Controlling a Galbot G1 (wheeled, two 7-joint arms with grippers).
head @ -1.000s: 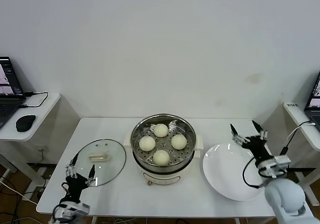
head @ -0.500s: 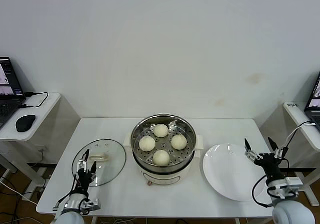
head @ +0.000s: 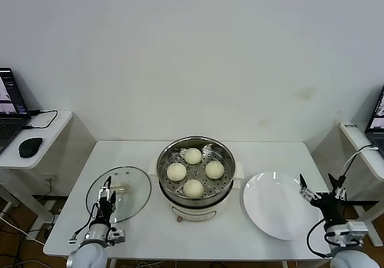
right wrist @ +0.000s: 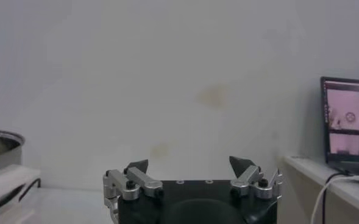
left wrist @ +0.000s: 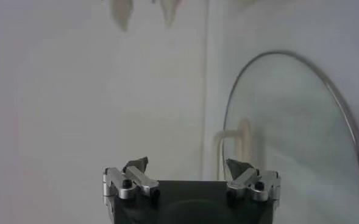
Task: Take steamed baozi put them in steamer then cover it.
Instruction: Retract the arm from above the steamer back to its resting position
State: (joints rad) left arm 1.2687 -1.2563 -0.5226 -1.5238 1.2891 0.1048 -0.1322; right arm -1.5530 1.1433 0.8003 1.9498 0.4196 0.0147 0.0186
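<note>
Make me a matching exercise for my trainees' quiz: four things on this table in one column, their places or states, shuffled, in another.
Things:
1. steamed baozi
2. cover
3. white plate
4. left gripper

Places or states:
A. bare, to the steamer's right
B. on the perforated tray
C. open, above the cover
D. flat on the table, to the steamer's left

Pairs: 1-B, 2-D, 3-A, 4-C

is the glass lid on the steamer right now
No, the glass lid lies flat on the table left of the open steamer.
</note>
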